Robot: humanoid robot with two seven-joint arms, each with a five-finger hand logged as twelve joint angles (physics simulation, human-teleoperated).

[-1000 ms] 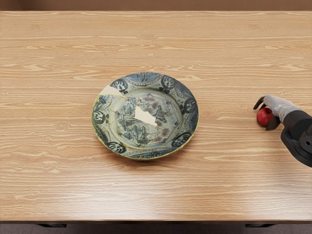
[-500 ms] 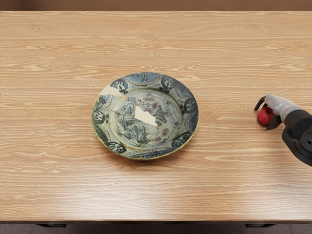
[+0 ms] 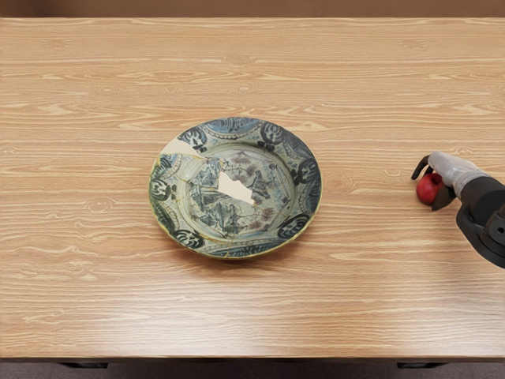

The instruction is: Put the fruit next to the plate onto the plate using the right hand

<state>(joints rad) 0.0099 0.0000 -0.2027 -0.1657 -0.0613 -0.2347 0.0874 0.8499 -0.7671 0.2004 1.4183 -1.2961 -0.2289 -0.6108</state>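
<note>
Right hand (image 3: 446, 175), right edge, curled around red fruit (image 3: 427, 190): likely light, smooth, firm; grip across its middle.

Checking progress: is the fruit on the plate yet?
Off. The red fruit sits far right of the plate, enclosed by the right hand.

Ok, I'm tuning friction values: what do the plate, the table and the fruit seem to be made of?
The plate looks like glazed ceramic: painted blue-green patterns, pale chipped-looking patches. The table, wood or laminate: matte, visible grain. The fruit: smooth red skin, partly hidden by the right hand.
</note>
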